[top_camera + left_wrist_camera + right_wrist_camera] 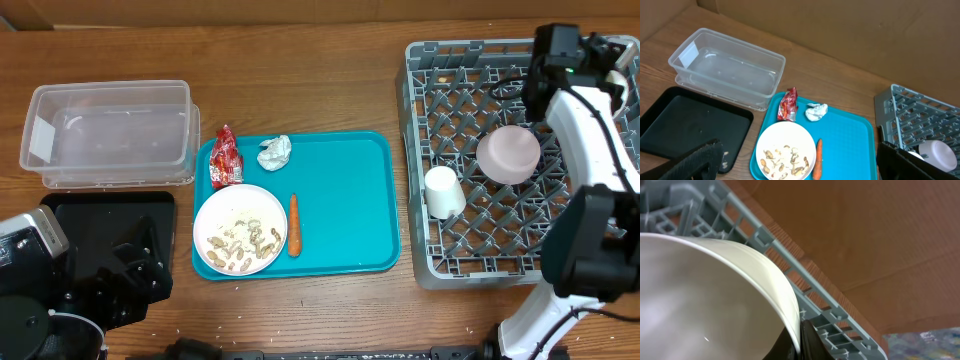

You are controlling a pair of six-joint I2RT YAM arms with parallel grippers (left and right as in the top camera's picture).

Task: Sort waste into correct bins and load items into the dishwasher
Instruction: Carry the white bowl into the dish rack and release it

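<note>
Your right gripper [800, 347] pinched a white bowl [705, 295]; your left gripper [799, 155] hung spread.
The bowl's rim sat clamped between the right fingers, the grey rack [837, 314] wall just beyond them. Between the wide left fingers was nothing, the black tray [685, 120] far below them.

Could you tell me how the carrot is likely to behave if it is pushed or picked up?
The carrot looks round and tapered, so a sideways push would probably roll it in a curve on the smooth tray. It seems rigid and slim, so it should lift without bending.
</note>
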